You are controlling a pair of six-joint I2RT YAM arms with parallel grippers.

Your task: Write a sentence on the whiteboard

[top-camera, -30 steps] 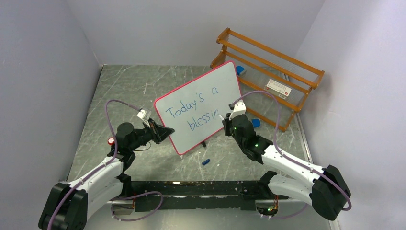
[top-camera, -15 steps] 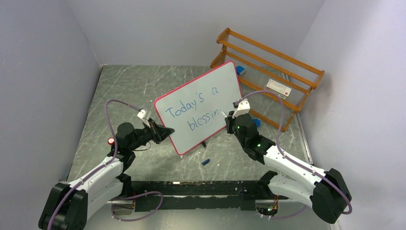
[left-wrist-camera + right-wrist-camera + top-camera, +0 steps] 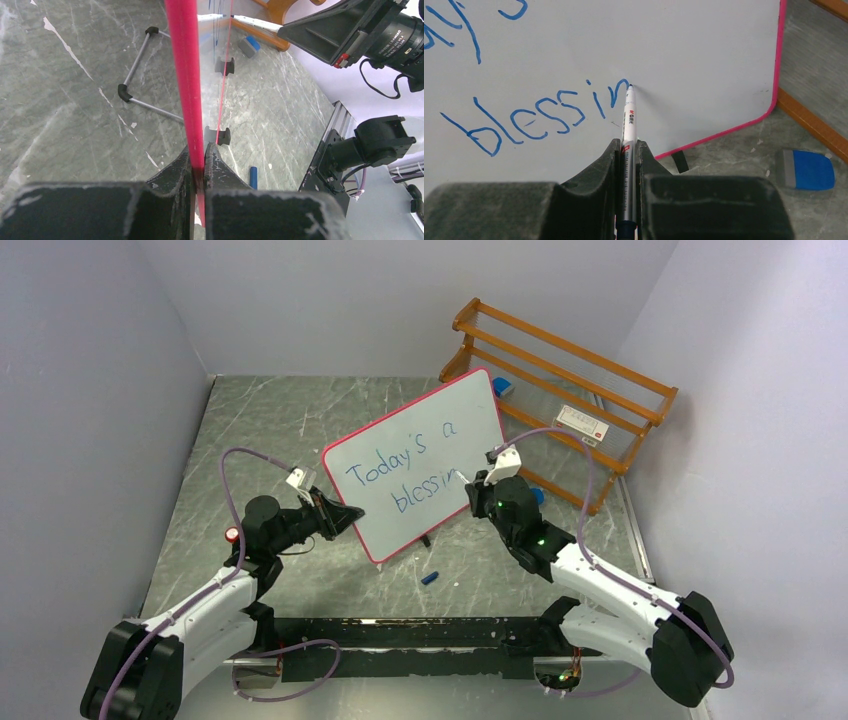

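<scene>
A: The right gripper (image 3: 627, 145) is clamped on the marker (image 3: 628, 117), with the tip touching the whiteboard (image 3: 704, 55) at the end of the "n". What worries you?
B: The sentence (image 3: 539, 117) reads "Today's a blessin", so I judge a letter is yet to come. If the pen pushes too hard, the board could twist. Apart from its wire stand (image 3: 145, 75), only the left gripper (image 3: 199, 147) steadies it, jaws pinched on the thin pink rim (image 3: 182, 75) along the board's near left edge.
A: And the pen?
B: A long stretch sticks out past the fingers. A sideways stroke might lever it askew, or lift the tip and break the line.
A: Where's the board?
B: It's propped up tilted mid-tabletop, its far corner toward the wooden rack (image 3: 560, 370) by the tabletop's far right corner.
A: The arms?
B: Both reach in from the near edge. The right wrist angles inward at the writing, and the left is held nearly horizontal.
</scene>
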